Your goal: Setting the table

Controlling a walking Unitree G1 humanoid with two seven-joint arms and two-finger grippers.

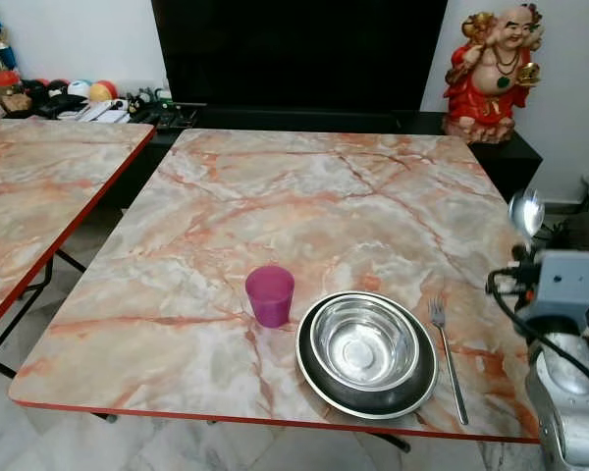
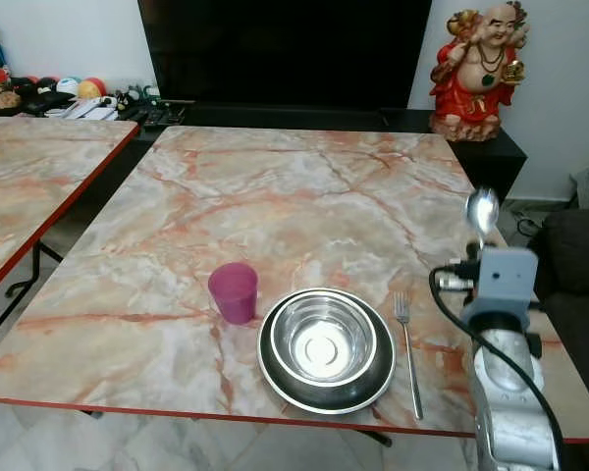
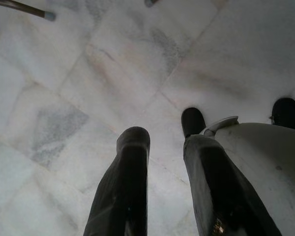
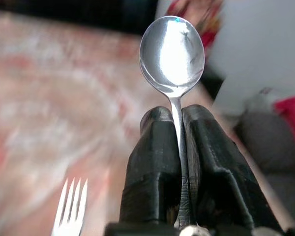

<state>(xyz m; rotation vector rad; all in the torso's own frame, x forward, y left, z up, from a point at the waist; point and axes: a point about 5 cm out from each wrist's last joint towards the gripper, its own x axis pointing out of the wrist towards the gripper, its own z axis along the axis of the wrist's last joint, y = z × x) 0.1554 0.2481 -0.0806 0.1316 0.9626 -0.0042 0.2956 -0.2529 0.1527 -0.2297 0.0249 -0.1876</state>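
On the marble table (image 1: 304,196), near its front edge, a steel bowl (image 1: 365,342) sits inside a dark plate (image 1: 314,368). A pink cup (image 1: 270,294) stands just left of the plate, and a fork (image 1: 447,368) lies just right of it. My right gripper (image 4: 177,118) is shut on the handle of a silver spoon (image 4: 172,49), bowl end forward, held above the table's right edge beside the fork (image 4: 69,209). The spoon's bowl (image 2: 482,209) sticks out beyond the right fingertips. My left gripper (image 3: 164,132) hangs low over the floor with its fingers apart and nothing between them.
A second marble table (image 1: 39,186) stands at the left with a gap between the two. A red and gold statue (image 1: 493,69) sits on a dark low cabinet behind the table. A dark sofa (image 2: 574,275) is close on the right. Assorted small items line the back left.
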